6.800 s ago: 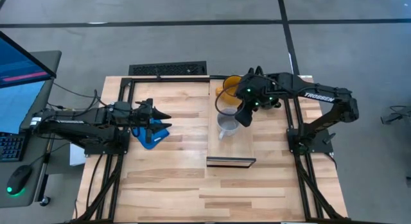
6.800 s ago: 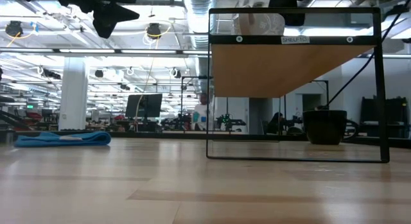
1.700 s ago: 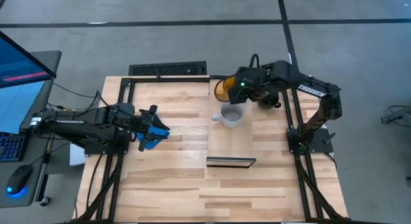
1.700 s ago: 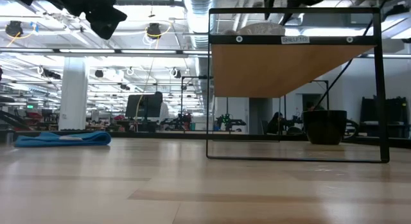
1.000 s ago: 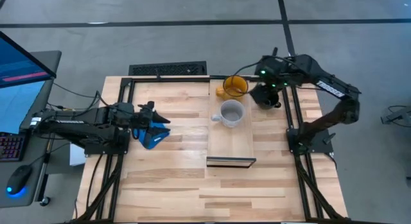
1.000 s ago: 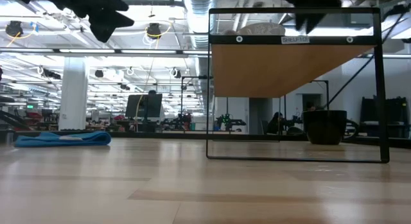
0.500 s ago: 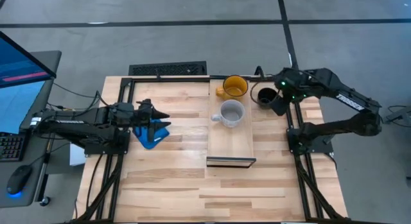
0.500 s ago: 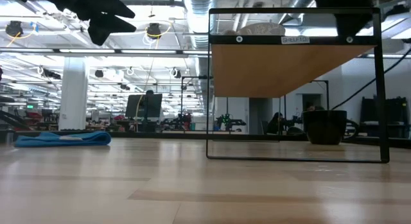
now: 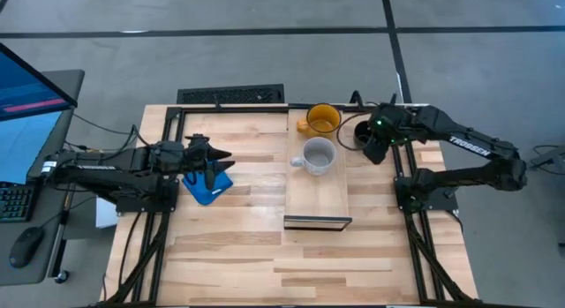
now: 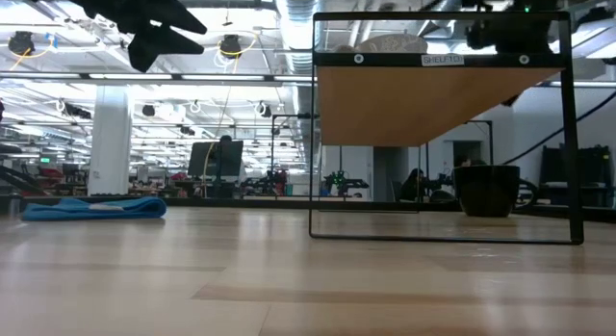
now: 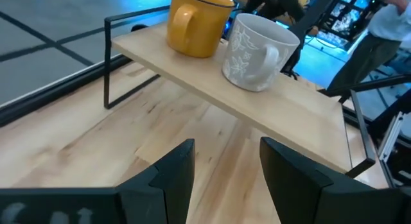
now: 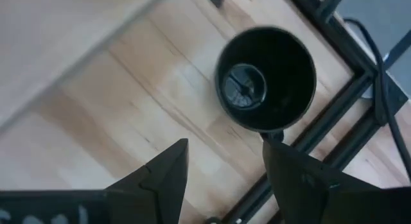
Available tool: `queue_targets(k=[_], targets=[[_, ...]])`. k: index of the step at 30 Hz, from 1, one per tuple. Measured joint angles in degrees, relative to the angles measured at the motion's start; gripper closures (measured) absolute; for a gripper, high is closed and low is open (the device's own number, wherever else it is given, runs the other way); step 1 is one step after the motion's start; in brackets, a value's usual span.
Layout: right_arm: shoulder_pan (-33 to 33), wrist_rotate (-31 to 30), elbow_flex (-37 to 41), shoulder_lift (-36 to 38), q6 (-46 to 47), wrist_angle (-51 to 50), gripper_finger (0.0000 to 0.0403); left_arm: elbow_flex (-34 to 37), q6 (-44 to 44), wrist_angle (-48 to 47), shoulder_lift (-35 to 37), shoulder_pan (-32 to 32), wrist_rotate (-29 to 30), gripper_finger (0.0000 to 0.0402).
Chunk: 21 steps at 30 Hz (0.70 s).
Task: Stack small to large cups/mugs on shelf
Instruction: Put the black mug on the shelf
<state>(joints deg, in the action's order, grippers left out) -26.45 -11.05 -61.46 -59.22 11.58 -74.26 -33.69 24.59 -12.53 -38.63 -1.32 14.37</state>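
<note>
From above, the right pincer (image 9: 374, 149) has left the shelf (image 9: 317, 200), where it hovered over the white mug (image 9: 316, 155) some seconds ago, and now hangs just above the black mug (image 9: 362, 131) on the bench (image 9: 238, 246) beside the shelf's far right corner; a moment ago it was slightly farther right. Three mugs show: the yellow mug (image 9: 321, 119) at the shelf's far end, its handle toward the left, the white mug just nearer, handle also leftward, and the black one off the shelf. The shelf's long axis runs from the far edge toward the near edge. The left pincer (image 9: 214, 163) waits over the blue cloth (image 9: 207, 186), much as before. From bench level, the black mug (image 10: 486, 190) stands upright on the bench beside the raised shelf (image 10: 438, 59), unchanged, with the white mug (image 10: 390, 42) on top and the cloth (image 10: 93, 208) far off. The left wrist view shows the left pincer (image 11: 227, 162) partly open and empty, facing the yellow mug (image 11: 195, 23) and white mug (image 11: 258, 51), standing upright, close but apart, handles toward the camera. The right wrist view looks straight down into the black mug (image 12: 266, 78), its mouth upward, with the right pincer (image 12: 225, 161) spread open, holding nothing.
</note>
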Motion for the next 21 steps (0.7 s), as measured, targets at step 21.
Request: queue_targets(k=[21], targets=[[-9.3, -2.0, 6.7, -0.1, -4.1, 7.8, 0.0180, 0.0, 2.6, 6.4, -14.8, 0.0, 0.0, 0.0235]])
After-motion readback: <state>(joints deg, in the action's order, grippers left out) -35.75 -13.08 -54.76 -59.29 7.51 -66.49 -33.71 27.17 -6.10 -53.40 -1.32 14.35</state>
